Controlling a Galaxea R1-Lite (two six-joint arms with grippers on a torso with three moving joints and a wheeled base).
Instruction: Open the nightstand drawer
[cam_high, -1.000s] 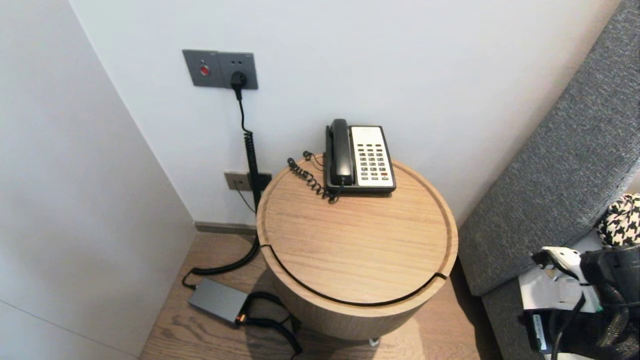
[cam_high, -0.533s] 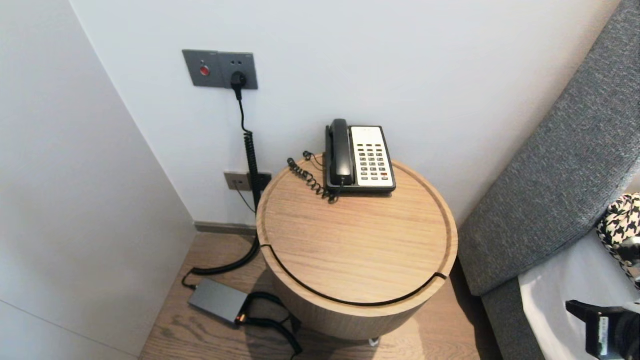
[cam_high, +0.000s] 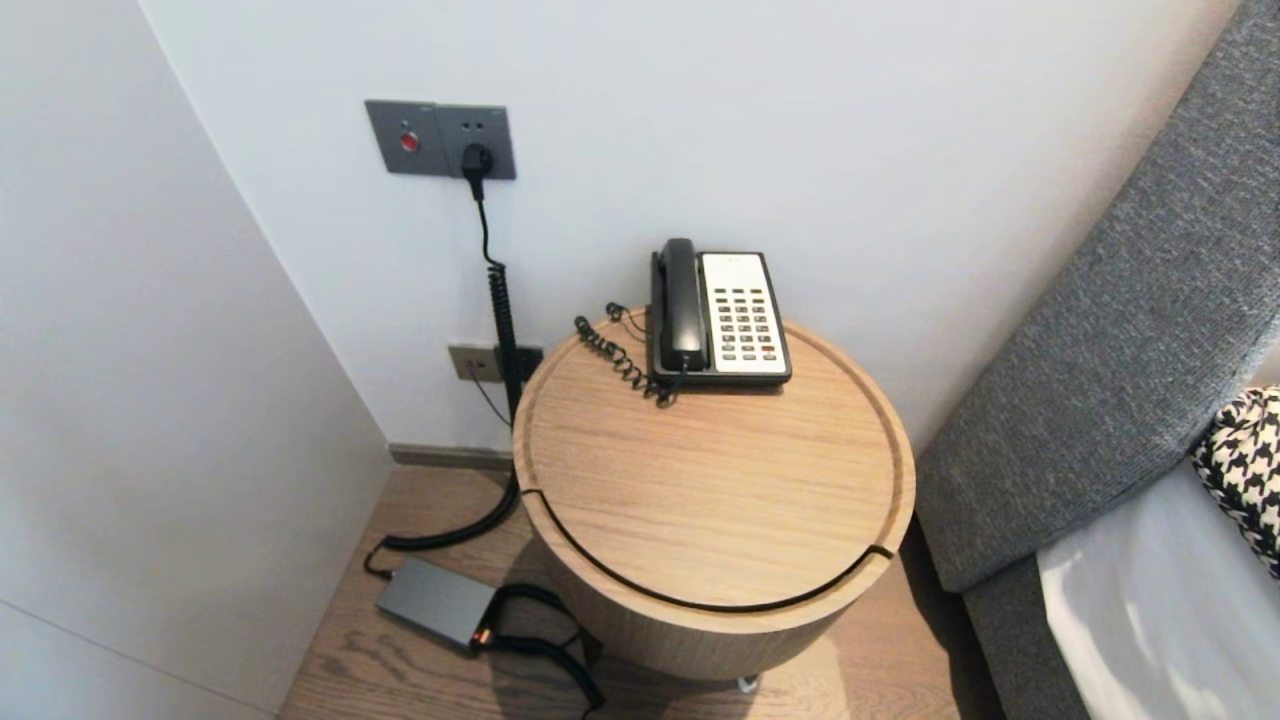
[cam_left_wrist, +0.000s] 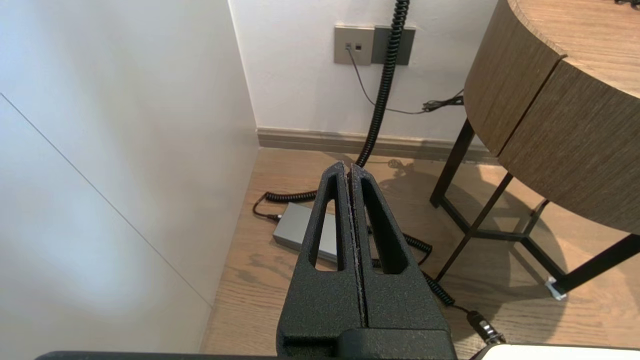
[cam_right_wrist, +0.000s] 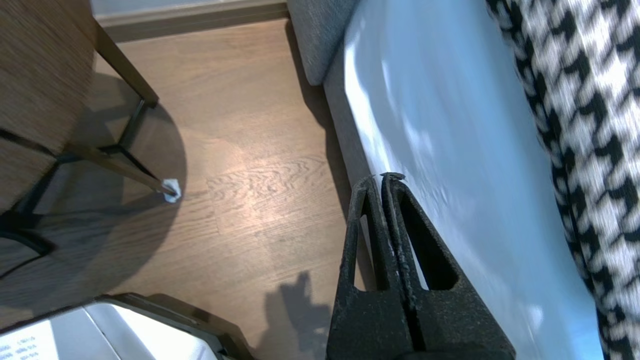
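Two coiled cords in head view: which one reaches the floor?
The thick black cord from the wall plug, running down to the grey adapter. The phone's thin cord lies on the round table.

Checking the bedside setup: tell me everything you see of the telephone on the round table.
The telephone is a corded, plastic-looking desk set: black body, black handset resting in its cradle on the left, pale keypad with rows of buttons on the right. It lies flat at the back of the wooden table, near the wall. Its coiled cord trails over the tabletop at its left.
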